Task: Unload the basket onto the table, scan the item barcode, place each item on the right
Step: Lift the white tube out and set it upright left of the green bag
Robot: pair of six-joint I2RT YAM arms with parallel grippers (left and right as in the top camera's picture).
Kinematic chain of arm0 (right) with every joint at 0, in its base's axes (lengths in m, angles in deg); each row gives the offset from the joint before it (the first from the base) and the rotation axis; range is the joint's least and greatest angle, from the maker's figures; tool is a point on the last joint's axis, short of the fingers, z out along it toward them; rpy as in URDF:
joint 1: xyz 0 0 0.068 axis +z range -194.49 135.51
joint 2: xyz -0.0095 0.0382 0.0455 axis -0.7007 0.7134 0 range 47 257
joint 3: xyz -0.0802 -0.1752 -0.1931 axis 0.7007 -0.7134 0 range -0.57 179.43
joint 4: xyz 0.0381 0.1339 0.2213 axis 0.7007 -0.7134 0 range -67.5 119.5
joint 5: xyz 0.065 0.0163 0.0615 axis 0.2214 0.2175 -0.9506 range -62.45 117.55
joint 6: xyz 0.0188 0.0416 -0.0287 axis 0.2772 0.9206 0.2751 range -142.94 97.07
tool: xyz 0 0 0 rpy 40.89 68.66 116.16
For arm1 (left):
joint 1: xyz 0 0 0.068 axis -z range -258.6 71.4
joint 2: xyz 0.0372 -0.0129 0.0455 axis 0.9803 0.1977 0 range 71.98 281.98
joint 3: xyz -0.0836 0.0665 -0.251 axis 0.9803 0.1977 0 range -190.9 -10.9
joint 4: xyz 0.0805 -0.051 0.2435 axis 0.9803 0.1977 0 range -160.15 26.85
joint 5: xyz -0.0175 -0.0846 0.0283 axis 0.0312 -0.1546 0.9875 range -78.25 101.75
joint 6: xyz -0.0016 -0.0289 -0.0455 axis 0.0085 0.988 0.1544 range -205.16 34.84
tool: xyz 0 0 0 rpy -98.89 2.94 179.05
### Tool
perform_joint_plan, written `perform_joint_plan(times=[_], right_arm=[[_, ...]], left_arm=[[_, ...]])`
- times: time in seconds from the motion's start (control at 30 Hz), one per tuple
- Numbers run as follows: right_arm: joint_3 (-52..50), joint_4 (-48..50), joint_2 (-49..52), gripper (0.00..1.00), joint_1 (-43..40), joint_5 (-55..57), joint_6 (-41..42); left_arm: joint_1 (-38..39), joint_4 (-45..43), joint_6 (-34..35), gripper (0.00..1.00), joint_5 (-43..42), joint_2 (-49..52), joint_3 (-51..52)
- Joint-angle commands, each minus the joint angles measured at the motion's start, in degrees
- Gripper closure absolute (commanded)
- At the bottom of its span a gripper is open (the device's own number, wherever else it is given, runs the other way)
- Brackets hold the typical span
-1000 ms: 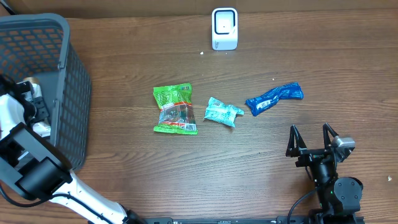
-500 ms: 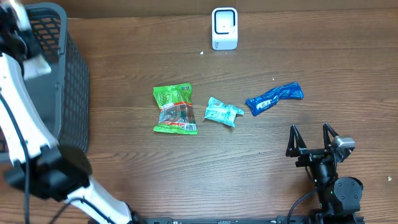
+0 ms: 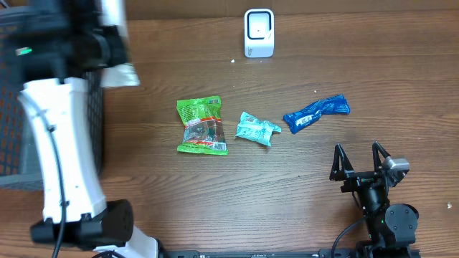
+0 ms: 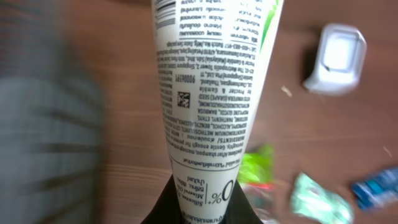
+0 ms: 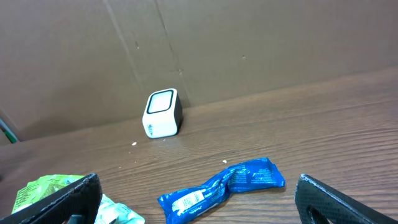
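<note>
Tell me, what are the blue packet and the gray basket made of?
Blue packet: probably thin plastic film, shiny and crinkled, with bright glints on its folds. Gray basket: likely hard plastic, matte, with a molded grid of little holes.

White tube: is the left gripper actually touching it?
Touching. The left wrist view shows the white tube pinched between the left gripper's dark fingers.

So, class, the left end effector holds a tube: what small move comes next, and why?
Probably lower the tube to the table beside the green packet: the left end effector is shut on the tube, but the table is still well below it.
</note>
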Motion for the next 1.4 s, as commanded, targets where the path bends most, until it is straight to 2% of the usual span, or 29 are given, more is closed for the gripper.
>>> perform_joint_plan(times=[0.0,0.1,0.2,0.43,0.67,0.7,0.77,0.83,0.87,1.37], right_arm=[[-0.6,0.2,-0.4,0.0,0.2,0.4,0.0],[-0.6,0.2,-0.4,0.0,0.2,0.4,0.0],[-0.6,0.2,-0.4,0.0,0.2,0.4,0.0],[-0.6,0.2,-0.4,0.0,0.2,0.4,0.0],[-0.6,0.2,-0.4,0.0,0.2,0.4,0.0],[-0.6,0.2,-0.4,0.0,0.2,0.4,0.0],[-0.6,0.2,-0.4,0.0,0.2,0.4,0.0],[-0.6,0.2,-0.4,0.0,0.2,0.4,0.0],[-0.6,0.2,-0.4,0.0,0.2,0.4,0.0],[-0.6,0.2,-0.4,0.0,0.2,0.4,0.0]], left_arm=[[9.0,-3.9,5.2,0.96,-2.7,1.2,9.9],[15.6,-12.6,8.2,0.96,-2.4,2.6,22.8],[16.9,-16.1,11.5,0.96,0.0,3.0,29.7],[8.9,-15.6,12.6,0.96,8.8,2.9,39.4],[7.5,-28.2,14.0,0.96,7.3,2.9,54.2],[7.7,-29.7,14.0,0.86,6.7,2.9,55.8],[7.7,-30.6,13.6,0.44,6.7,2.9,57.3],[7.7,-30.8,12.4,0.1,6.7,2.9,57.3],[7.7,-31.2,11.7,0.0,6.6,2.9,57.3],[7.7,-34.6,10.6,0.0,0.3,2.9,53.2]])
